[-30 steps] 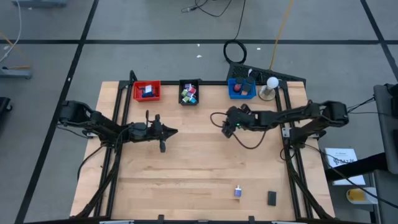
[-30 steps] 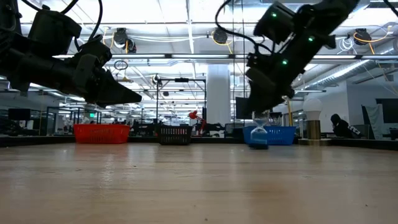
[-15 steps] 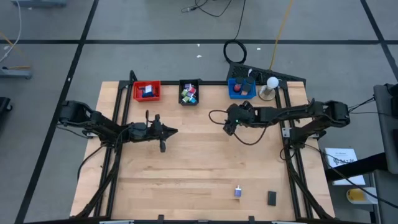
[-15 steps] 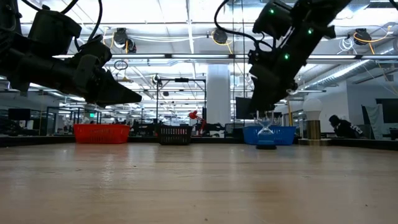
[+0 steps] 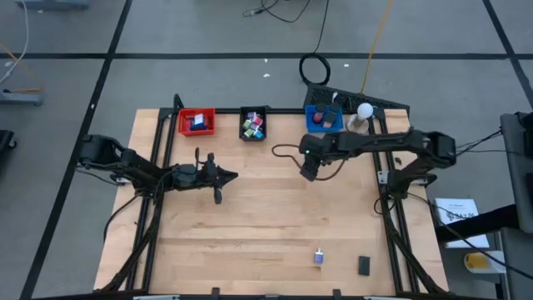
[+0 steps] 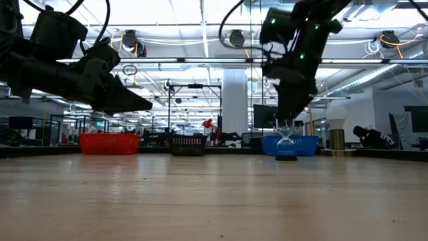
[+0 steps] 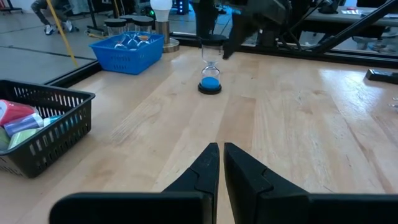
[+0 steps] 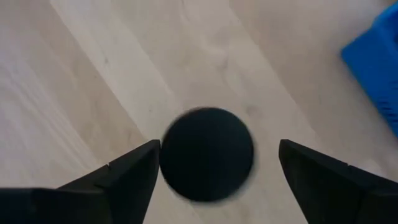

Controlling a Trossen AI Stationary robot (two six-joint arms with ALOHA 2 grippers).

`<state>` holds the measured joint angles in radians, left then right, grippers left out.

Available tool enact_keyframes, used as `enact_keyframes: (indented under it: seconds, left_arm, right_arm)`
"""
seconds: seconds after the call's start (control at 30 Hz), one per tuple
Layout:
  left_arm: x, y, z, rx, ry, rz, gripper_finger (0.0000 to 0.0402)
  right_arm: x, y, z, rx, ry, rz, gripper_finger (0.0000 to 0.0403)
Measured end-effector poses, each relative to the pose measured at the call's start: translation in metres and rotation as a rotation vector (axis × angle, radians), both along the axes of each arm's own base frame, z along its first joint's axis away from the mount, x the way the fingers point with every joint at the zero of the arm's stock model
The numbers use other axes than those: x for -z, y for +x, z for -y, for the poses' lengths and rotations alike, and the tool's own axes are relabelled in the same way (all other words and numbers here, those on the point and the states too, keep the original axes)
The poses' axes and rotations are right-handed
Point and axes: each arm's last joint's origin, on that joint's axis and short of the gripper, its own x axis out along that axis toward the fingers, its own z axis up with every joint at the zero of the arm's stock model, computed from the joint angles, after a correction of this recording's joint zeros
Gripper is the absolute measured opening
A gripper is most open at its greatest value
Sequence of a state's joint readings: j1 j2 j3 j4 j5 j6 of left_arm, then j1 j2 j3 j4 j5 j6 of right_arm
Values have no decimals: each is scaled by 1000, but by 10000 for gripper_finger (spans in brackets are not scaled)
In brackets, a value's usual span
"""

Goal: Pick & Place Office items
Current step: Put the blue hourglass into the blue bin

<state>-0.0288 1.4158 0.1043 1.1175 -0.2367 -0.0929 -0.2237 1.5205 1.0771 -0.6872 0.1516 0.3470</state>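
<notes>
The pale wooden table (image 5: pixel 266 225) stands on a grey floor. In the low view, the room beyond it is a wide hall with bright ceiling lights, white columns and dark racks.

Along the table's far edge sit a red tray (image 5: pixel 196 122), a black tray (image 5: pixel 253 123) and a blue tray (image 5: pixel 323 118), each with small things in it. A white ball lamp (image 5: pixel 364 111) is just beside the blue one.

The right gripper (image 5: pixel 309 171) points down at the table a little short of the blue tray. Its fingers (image 8: pixel 134 171) are spread wide and grip nothing. Directly under them, in the gap between the two tips, stands the hourglass (image 6: pixel 286 144). It is upright on the wood, with blue sand and black round caps, and touches neither finger.

The left gripper (image 7: pixel 221 148) hangs above the table with its fingers pressed together and empty. The hourglass is well ahead of their tips and the black tray is off to one side.

A small purple block (image 5: pixel 318 257) and a black block (image 5: pixel 364 265) lie far from both pairs of fingers, by the near edge.

A second ago the right fingers were narrower around the hourglass. They have since spread wider, and the arm has moved a little. The left arm has not moved.
</notes>
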Motion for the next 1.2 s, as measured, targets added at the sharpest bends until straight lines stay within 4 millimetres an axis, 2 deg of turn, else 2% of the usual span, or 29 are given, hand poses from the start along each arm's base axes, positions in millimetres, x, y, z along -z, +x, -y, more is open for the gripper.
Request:
enact_keyframes:
  seconds: [0.13,0.23,0.5,0.63,0.73,0.8,0.9,1.03,1.13,1.2]
  left_arm:
    - [0,0,0,0,0,0,31]
    - [0,0,0,0,1,0,31]
    - [0,0,0,0,1,-1,31]
    - [0,0,0,0,1,-1,31]
    - [0,0,0,0,1,-1,31]
    - [0,0,0,0,2,-1,31]
    - [0,0,0,0,1,-1,31]
    - [0,0,0,0,1,-1,31]
    - [0,0,0,0,1,-2,31]
    - [0,0,0,1,5,-3,31]
  right_arm:
    - [12,7,1,-24,22,-22,309]
    - [15,8,4,-20,20,-29,290]
    - [13,3,14,15,21,-29,197]
    - [0,3,21,25,8,-10,197]
    - [-30,4,31,70,-71,35,197]
    - [-48,6,43,115,-128,73,197]
    - [-63,4,65,181,-170,100,197]
    - [-67,-8,93,262,-190,114,197]
    - [-63,-20,105,301,-178,62,197]
    - [-65,-21,112,317,-196,87,197]
